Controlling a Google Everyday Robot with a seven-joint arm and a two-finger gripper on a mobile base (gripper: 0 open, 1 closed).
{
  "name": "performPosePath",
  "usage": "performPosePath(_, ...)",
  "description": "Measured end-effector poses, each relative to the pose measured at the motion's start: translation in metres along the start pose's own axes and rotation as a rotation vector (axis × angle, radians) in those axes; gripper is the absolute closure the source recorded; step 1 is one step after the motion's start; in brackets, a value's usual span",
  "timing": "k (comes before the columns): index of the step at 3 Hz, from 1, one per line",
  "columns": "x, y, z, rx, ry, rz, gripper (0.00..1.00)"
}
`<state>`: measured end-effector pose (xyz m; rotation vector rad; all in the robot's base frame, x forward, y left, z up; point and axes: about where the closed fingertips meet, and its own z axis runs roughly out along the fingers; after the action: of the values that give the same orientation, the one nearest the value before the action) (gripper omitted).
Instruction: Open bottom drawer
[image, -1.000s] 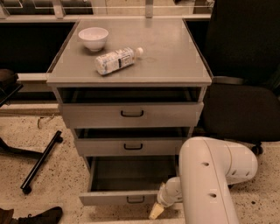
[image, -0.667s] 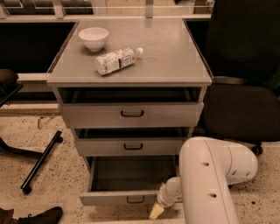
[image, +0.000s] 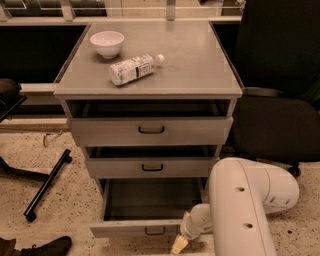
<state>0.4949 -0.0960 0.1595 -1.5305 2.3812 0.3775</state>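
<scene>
bottom drawer (image: 125, 229) is pulled out; gripper (image: 179, 245) at bottom centre, open; pull should be kept straight.

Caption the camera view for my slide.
Grey metal bottom drawer pulled out, cream-tipped gripper low beside its front panel.

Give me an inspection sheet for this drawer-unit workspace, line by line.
Surface: grey cabinet top, holding a white bowl and a bottle lying on its side.
Job's things: bottom drawer pulled well out, tray showing; top drawer and middle drawer slightly ajar.
Clutter: black bar and shoe on the floor, left.
Gripper: gripper low, by the right end of the bottom drawer's front.
Cables: nothing seen.
Surroundings: black chair on the right; speckled floor.
</scene>
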Motion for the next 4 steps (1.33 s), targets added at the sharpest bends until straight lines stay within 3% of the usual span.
performPosePath(1, 0.011, 0.010, -0.028, 0.051, -0.044, 0.104, 0.00)
performPosePath(2, 0.050, 0.066, -0.051, 0.051, -0.051, 0.200, 0.00)
performPosePath(3, 0.080, 0.120, -0.057, 0.013, -0.034, 0.230, 0.00)
performPosePath(4, 0.084, 0.130, -0.058, 0.001, -0.027, 0.231, 0.00)
